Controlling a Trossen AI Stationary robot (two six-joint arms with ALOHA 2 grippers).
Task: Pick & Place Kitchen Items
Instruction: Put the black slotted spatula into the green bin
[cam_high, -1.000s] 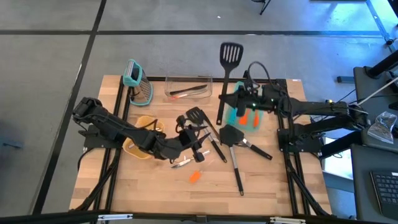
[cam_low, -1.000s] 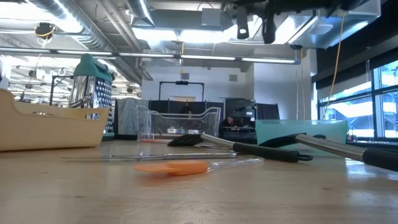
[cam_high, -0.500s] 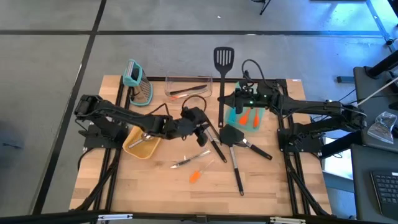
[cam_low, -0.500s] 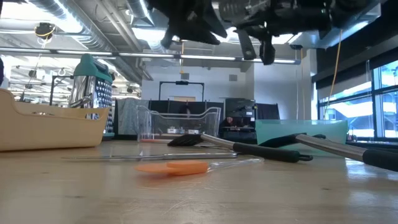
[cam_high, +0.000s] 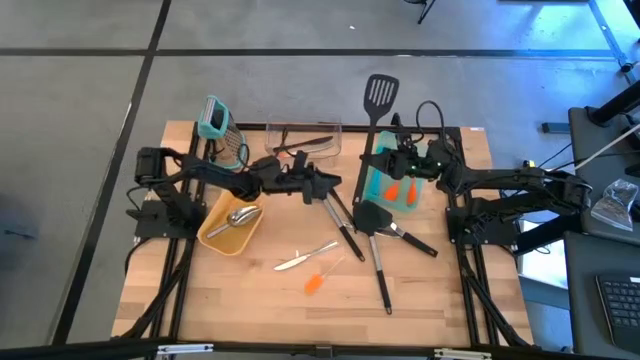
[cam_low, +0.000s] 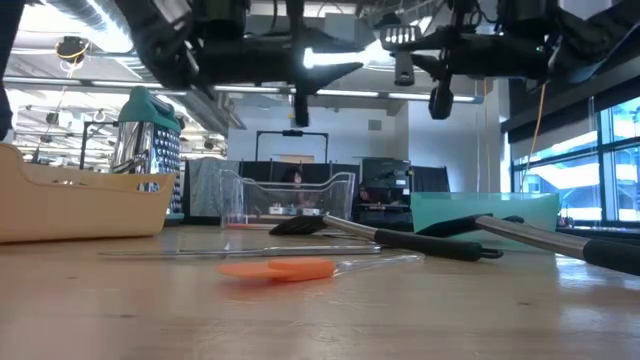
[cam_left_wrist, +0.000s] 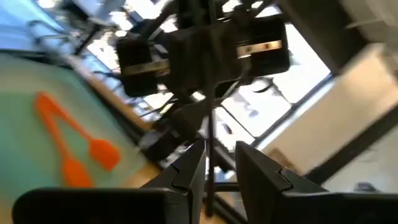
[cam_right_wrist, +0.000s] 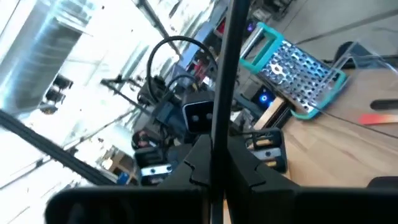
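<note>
Above the far side of the wooden surface (cam_high: 430, 290), the right hand (cam_high: 393, 152) grips the handle of a black slotted turner (cam_high: 381, 92). The turner's head pokes out past the far edge.

The left hand (cam_high: 330, 184) hangs over the middle, near a teal tray (cam_high: 371, 188) with orange spatulas (cam_high: 400, 188) in it. Its fingers (cam_left_wrist: 189, 171) are a little apart, and a thin dark stick shows in the gap. I cannot tell if they touch it.

A silver scoop (cam_high: 238, 216) lies in a yellow bin (cam_high: 212, 238). More black turners (cam_high: 375, 218), a metal piece (cam_high: 305, 258) and an orange spatula (cam_high: 315, 284) lie on the wood.
</note>
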